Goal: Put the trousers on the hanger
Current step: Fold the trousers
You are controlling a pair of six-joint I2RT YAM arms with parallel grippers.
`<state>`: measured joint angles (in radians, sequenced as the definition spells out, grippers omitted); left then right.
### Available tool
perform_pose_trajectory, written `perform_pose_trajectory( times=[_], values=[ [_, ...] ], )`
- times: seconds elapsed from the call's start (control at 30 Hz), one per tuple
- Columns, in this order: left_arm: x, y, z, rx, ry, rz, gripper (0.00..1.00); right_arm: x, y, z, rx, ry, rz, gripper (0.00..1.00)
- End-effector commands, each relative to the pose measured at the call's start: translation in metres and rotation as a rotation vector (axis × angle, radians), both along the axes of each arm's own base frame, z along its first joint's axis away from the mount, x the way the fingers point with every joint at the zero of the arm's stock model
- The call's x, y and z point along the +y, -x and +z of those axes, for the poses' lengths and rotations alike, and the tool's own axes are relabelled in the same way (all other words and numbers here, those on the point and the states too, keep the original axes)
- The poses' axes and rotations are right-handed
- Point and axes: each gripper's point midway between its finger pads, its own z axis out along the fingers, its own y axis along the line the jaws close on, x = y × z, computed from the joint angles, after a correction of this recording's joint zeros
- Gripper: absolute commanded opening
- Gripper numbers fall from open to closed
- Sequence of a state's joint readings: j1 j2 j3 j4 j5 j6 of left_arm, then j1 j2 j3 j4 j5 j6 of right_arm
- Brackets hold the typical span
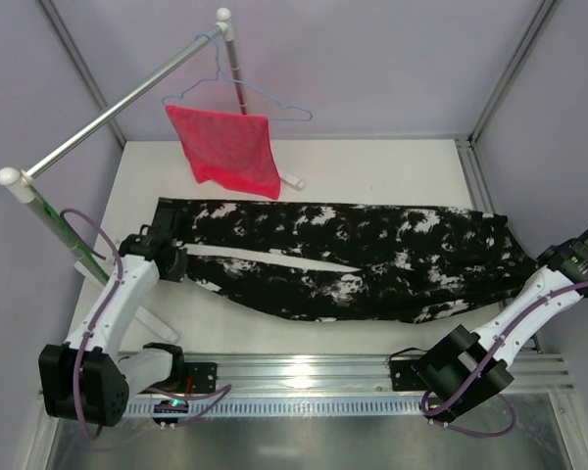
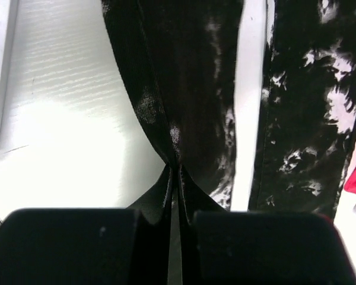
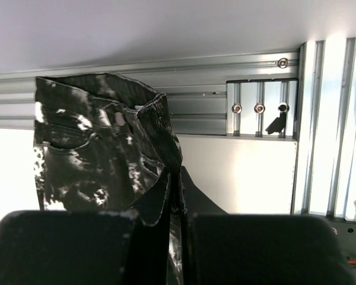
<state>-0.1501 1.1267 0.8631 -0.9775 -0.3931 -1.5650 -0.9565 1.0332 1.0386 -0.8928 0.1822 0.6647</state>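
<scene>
The black trousers with white splotches lie stretched across the white table, legs to the left and waist to the right. My left gripper is shut on a leg hem; in the left wrist view the fabric is pinched between the closed fingers of that gripper. My right gripper is shut on the waistband, seen bunched in the right wrist view at its closed tips. Only a thin green strip of the hanger shows along the rack's near-left post.
A rack rail runs from the left post to the back post. A pale blue wire hanger on it carries a red mesh cloth. An aluminium frame rail runs along the table's near edge, and enclosure walls stand close on both sides.
</scene>
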Motion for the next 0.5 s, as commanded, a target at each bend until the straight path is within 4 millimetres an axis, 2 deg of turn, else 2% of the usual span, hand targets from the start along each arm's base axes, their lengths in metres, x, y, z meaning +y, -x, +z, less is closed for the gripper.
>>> perform_pose_trajectory(
  times=[0.0, 0.17, 0.23, 0.33, 0.47],
  values=[
    [0.015, -0.007, 0.028, -0.068, -0.057, 0.061, 0.01, -0.010, 0.007, 0.034, -0.003, 0.103, -0.033, 0.04],
    [0.023, -0.020, 0.055, -0.100, -0.108, 0.083, 0.01, -0.013, -0.008, 0.057, -0.065, 0.140, -0.020, 0.04],
    [0.023, -0.031, 0.070, -0.143, -0.116, 0.090, 0.01, -0.012, -0.023, 0.069, -0.083, 0.172, 0.022, 0.04],
    [0.026, -0.041, 0.078, -0.178, -0.137, 0.099, 0.00, -0.007, -0.047, 0.065, -0.056, 0.182, 0.120, 0.04],
    [0.020, -0.055, 0.078, -0.186, -0.157, 0.076, 0.00, -0.008, -0.065, 0.036, 0.018, 0.148, 0.192, 0.04]
  ],
)
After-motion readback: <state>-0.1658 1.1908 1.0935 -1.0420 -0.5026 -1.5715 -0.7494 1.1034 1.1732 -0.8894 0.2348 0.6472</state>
